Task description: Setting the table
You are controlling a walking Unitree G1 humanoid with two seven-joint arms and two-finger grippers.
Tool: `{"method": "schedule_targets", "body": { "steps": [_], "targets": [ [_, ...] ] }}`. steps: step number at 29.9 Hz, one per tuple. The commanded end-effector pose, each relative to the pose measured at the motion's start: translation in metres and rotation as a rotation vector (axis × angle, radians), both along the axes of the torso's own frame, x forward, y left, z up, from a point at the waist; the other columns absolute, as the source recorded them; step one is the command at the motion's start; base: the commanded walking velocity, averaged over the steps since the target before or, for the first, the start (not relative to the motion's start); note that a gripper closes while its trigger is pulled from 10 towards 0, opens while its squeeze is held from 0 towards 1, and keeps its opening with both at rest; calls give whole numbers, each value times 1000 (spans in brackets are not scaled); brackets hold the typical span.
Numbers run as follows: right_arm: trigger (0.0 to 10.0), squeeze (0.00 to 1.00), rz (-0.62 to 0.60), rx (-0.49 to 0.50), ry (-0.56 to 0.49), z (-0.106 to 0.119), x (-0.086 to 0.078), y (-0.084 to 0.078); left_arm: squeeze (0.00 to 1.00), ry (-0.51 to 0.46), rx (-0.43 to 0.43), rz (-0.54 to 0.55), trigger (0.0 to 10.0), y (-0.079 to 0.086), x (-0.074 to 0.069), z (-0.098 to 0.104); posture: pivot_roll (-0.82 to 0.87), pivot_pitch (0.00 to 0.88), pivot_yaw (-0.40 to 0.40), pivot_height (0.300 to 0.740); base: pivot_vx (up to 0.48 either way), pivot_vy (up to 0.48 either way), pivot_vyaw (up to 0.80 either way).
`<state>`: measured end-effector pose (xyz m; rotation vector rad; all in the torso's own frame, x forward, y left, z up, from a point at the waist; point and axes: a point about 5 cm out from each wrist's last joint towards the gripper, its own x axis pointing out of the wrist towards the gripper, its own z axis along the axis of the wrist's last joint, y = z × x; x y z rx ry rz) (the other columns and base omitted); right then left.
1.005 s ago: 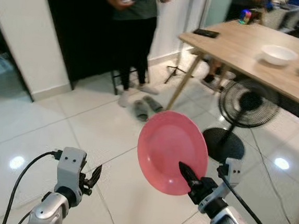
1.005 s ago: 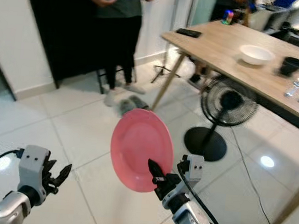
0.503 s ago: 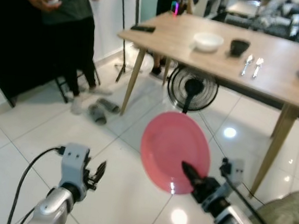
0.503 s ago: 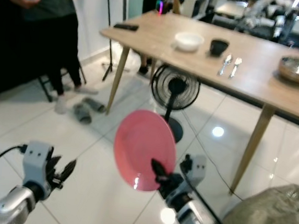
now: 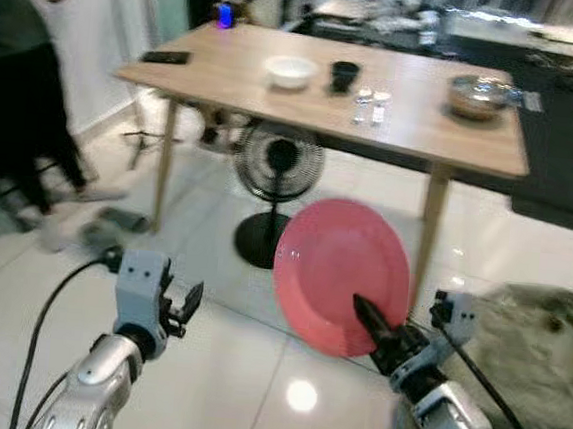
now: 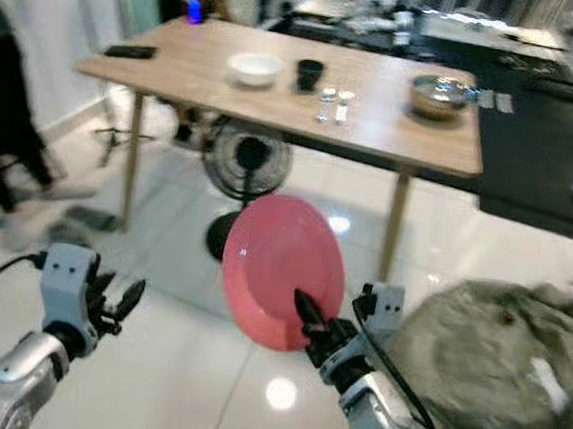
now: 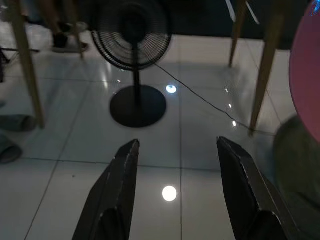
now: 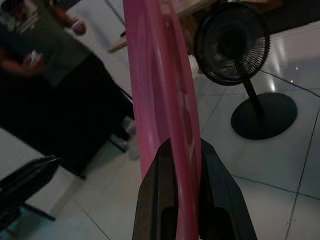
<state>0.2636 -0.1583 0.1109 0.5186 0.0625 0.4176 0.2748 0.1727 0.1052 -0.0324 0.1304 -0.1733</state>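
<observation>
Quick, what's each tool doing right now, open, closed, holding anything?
Left tool: open, holding nothing.
Right tool: shut on the pink plate, held on edge.

Ahead of me: light wooden table (image 5: 277,98) on slanted legs. On it, white bowl (image 5: 290,70) as landmark. Black cup (image 5: 345,75) just beside bowl. Two spoons (image 5: 368,105) near cup, on side away from bowl. Metal bowl (image 5: 476,96) well apart, toward far end. Dark phone (image 5: 166,57) near opposite corner. White tiled floor (image 5: 253,362) below; black pedestal fan (image 5: 275,178) stands on it under table.
</observation>
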Motion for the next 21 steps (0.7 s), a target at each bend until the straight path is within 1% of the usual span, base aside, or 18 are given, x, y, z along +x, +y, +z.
{"method": "schedule_targets", "body": {
  "steps": [1,2,3,4,5,6,8,10,13,14,19,21],
  "targets": [
    [10000,0,2,25,-18,8,2,2,0,4,1,19,10000,4,1,2,-93,0,111,740,0,0,-781],
    [10000,0,2,25,-18,8,2,2,0,4,1,19,10000,4,1,2,-93,0,111,740,0,0,-781],
    [10000,0,-16,102,-47,19,5,1,0,-16,-2,24,10000,3,4,8,-90,0,111,740,0,0,-781],
    [10000,0,-23,136,-57,23,6,0,0,-23,-4,25,10000,3,5,10,-90,0,111,740,0,0,-781],
    [10000,0,-23,136,-57,23,6,0,0,-23,-4,25,10000,3,5,10,-90,0,111,740,0,0,-781],
    [10000,0,-28,157,-63,25,6,0,0,-26,-6,26,10000,3,5,11,-90,0,111,740,0,0,-781],
    [10000,0,-35,222,-104,39,9,-1,0,-49,-12,29,10000,3,8,18,-89,0,110,740,0,0,-784],
    [10000,0,-32,260,-136,50,11,-1,0,-67,-17,33,10000,3,10,24,-89,0,108,740,0,0,-784],
    [10000,0,-10,250,-160,57,12,2,0,-86,-17,39,10000,4,12,30,-89,0,107,740,0,0,-788],
    [10000,0,6,236,-164,58,12,6,0,-95,-13,45,10000,4,13,32,-89,0,105,740,0,0,-788],
    [10000,0,21,219,-159,56,12,12,0,-110,-8,62,10000,5,15,34,-88,0,105,740,0,0,-710],
    [10000,0,36,201,-155,56,11,17,0,-132,40,105,10000,6,17,37,-86,0,105,740,169,0,0]
  ]
}}
